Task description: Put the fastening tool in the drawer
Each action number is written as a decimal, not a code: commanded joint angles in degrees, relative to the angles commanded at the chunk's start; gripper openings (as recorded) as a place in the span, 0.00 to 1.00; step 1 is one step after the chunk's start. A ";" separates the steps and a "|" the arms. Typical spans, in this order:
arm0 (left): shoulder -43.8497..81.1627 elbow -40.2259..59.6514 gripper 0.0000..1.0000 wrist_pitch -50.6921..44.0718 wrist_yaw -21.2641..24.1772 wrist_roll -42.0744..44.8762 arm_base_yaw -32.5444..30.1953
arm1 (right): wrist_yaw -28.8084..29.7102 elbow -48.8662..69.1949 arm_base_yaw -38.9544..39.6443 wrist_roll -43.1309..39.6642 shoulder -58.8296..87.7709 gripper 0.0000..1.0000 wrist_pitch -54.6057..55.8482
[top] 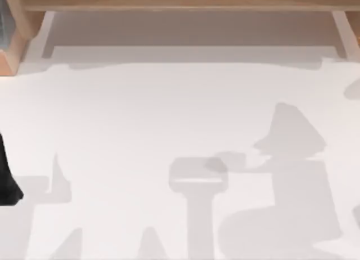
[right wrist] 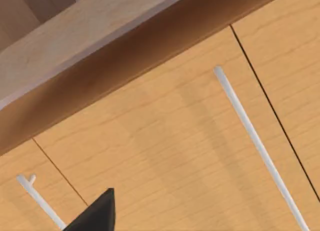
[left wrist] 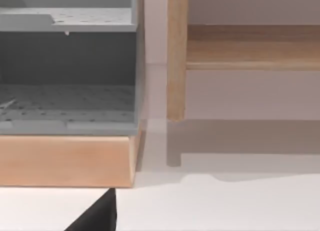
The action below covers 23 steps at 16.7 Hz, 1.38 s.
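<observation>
The fastening tool is out of view. In the right wrist view, a light wooden drawer front [right wrist: 165, 151] with a white bar handle [right wrist: 255, 141] looks shut, with thin dark seams on either side. A black tip of my right gripper [right wrist: 97, 213] hangs close in front of it, apart from the handle. A second white handle [right wrist: 40, 201] sits on the neighbouring front. A black tip of my left gripper [left wrist: 95, 216] hovers over the white table [left wrist: 215, 206]. My left arm [top: 7, 181] is a dark shape at the table's left edge.
A wooden shelf [top: 180, 0] runs along the back of the table on wooden supports [top: 48, 32]. At the back left stands a grey pegboard box [left wrist: 70, 66] on a wooden base [left wrist: 65, 161], beside a wooden post [left wrist: 176, 56]. Arm shadows fall across the table [top: 169, 102].
</observation>
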 joint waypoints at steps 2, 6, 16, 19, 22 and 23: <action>0.00 0.00 1.00 0.00 0.00 0.00 0.00 | -2.09 5.32 -2.26 -7.98 12.26 1.00 5.86; 0.00 0.00 1.00 0.00 0.00 0.00 0.00 | -5.68 14.56 -6.05 -20.93 32.03 1.00 16.00; 0.00 0.00 1.00 0.00 0.00 0.00 0.00 | -8.69 22.53 -9.16 -30.61 46.55 1.00 24.72; 0.00 0.00 1.00 0.00 0.00 0.00 0.00 | -8.54 22.50 -8.85 -30.55 46.48 1.00 24.50; 0.00 0.00 1.00 0.00 0.00 0.00 0.00 | -7.96 25.35 -8.45 -30.63 47.74 1.00 23.09; 0.00 0.00 1.00 0.00 0.00 0.00 0.00 | -7.74 26.56 -8.24 -30.63 48.32 1.00 22.44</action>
